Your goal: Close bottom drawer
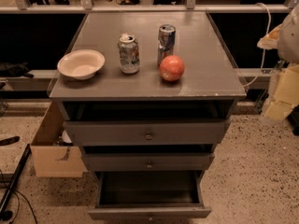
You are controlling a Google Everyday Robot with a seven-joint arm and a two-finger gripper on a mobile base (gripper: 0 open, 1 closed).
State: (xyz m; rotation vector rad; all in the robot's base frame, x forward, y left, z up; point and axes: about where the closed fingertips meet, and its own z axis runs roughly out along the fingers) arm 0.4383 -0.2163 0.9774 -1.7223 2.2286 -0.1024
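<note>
The grey cabinet (201,73) has three drawers. The bottom drawer (149,213) is pulled out furthest; its wide shallow front is at the lower edge of the view and its dark inside (149,188) lies open. The middle drawer (148,162) and the upper drawer (147,133) stand out a little. My gripper (281,94) is a blurred cream shape at the right edge, level with the cabinet top, well to the right of the cabinet and far above the bottom drawer. It touches nothing.
On the cabinet top stand a cream bowl (81,63), a crumpled can (128,53), a blue can (166,42) and a red-orange round fruit (172,68). A cardboard box (53,148) sits on the floor at the cabinet's left. A rail (140,8) runs behind.
</note>
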